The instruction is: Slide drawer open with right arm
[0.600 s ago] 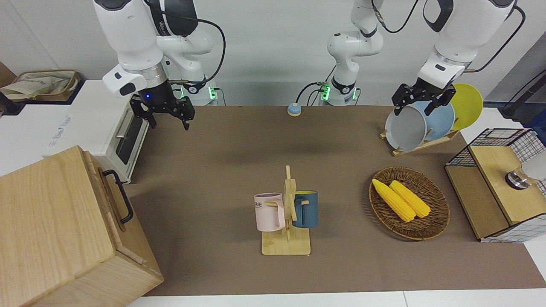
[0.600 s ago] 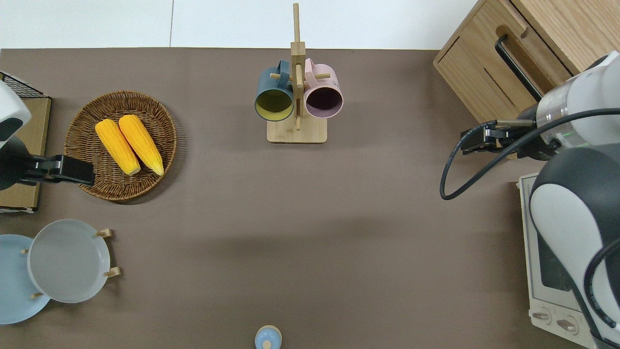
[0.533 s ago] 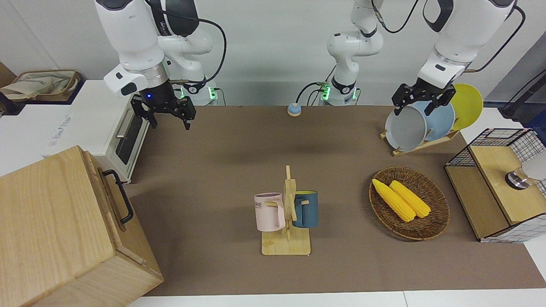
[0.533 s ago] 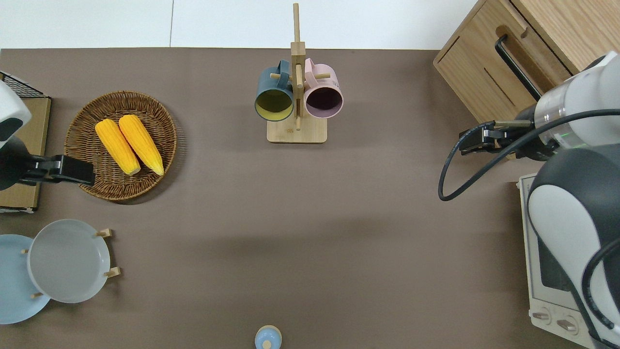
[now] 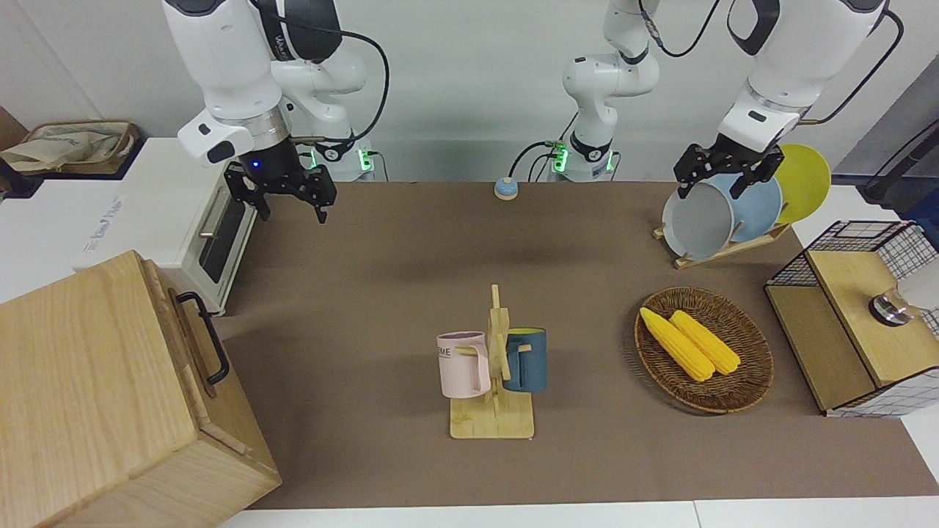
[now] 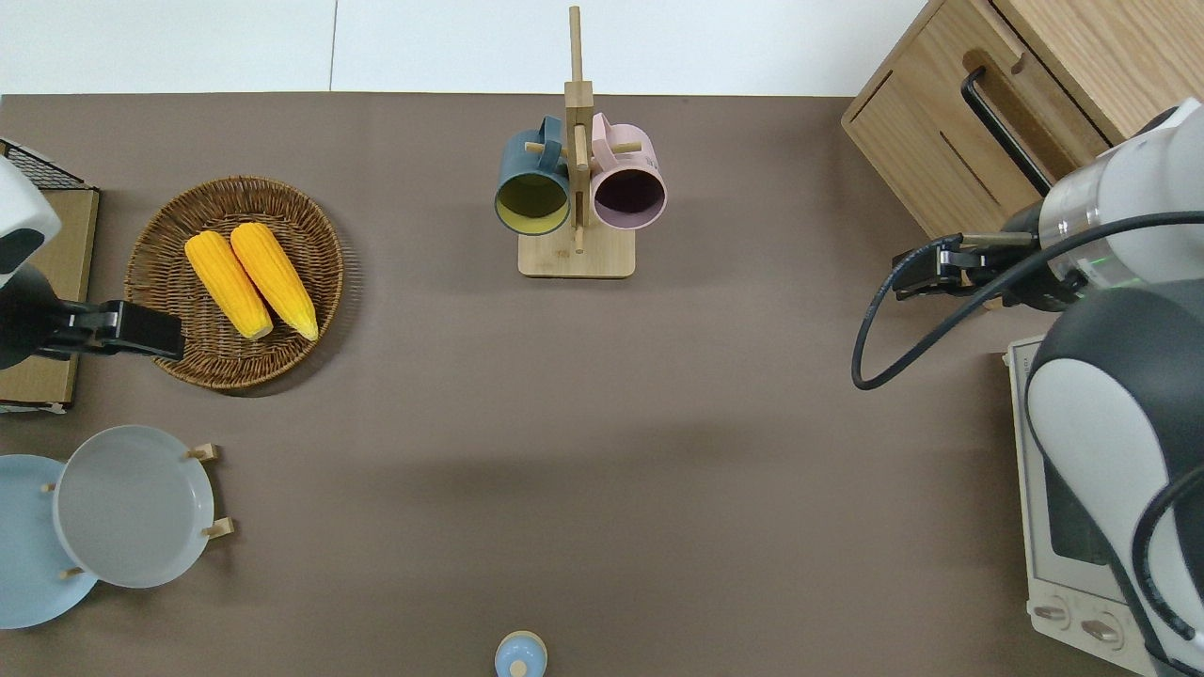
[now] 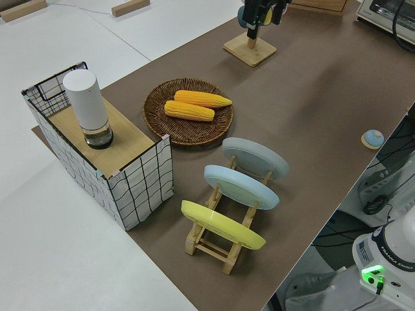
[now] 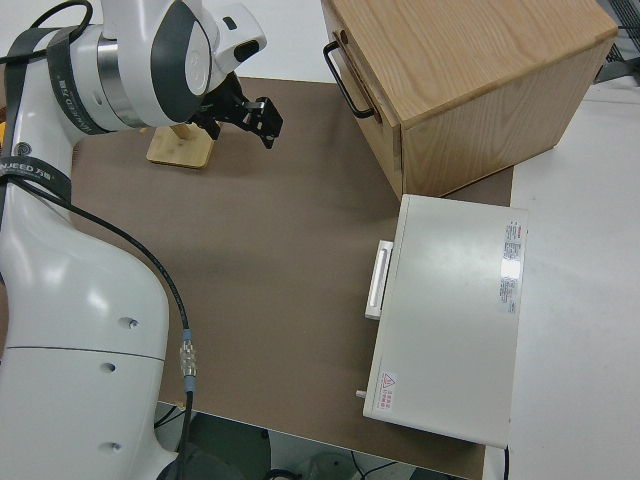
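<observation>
The drawer (image 5: 192, 345) is the pale-wood front panel with a black loop handle (image 5: 207, 336) on the big cabinet (image 5: 81, 381) at the right arm's end of the table, and it looks shut. It also shows in the overhead view (image 6: 969, 150) and the right side view (image 8: 362, 75). My right gripper (image 5: 290, 207), with a blue light on its wrist, is open and empty. In the overhead view it (image 6: 910, 279) hangs over the brown mat between the cabinet and the toaster oven, apart from the handle. My left gripper (image 5: 713, 187) is parked and open.
A white toaster oven (image 5: 176, 220) stands beside the cabinet, nearer to the robots. A mug rack (image 5: 493, 422) with two mugs stands mid-table. A wicker basket (image 5: 741, 400) holds two corn cobs. A plate rack (image 5: 722, 220) and a wire-mesh box (image 5: 851, 323) stand at the left arm's end.
My right gripper has not moved. Nothing else has moved.
</observation>
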